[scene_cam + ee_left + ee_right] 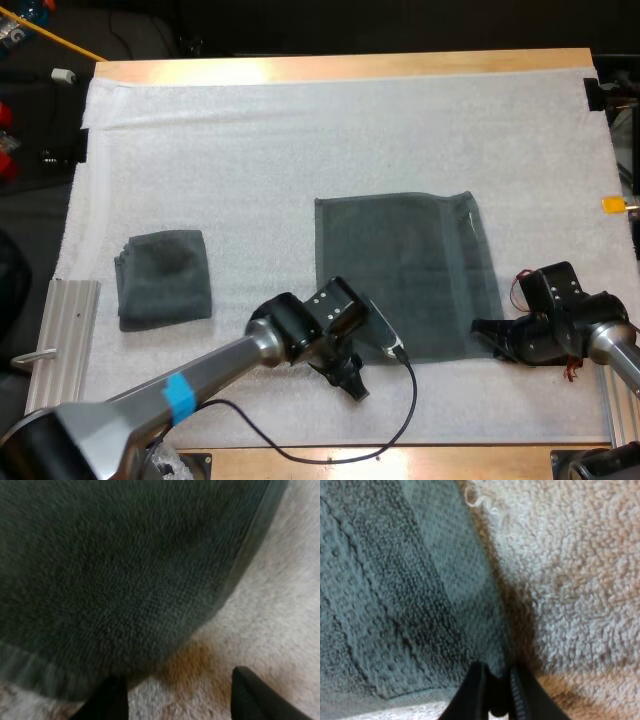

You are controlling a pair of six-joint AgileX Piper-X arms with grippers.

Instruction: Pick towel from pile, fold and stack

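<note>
- Spread flat right of centre in the high view: the dark grey-green terry towel point(400, 275), on the white fleecy mat point(300, 130) over the pale wooden surface point(330, 68).
- At centre left, well apart from it: a folded dark grey-green towel square point(165, 278), by the look of it the start of the stack.
- At the flat towel's lower right corner: the right gripper point(484, 333), fingers point(476, 695) clenched on the hem from both sides.
- At the lower left corner: the left gripper point(352, 385), fingers point(252, 700) released, standing apart at the corner, not yet closed on the cloth.
- Step in hand, seemingly: taking both near corners for the fold.
- To do it well: ease the left fingers onto the hem, close firmly, then lift both corners level and carry them evenly toward the far edge.
</note>
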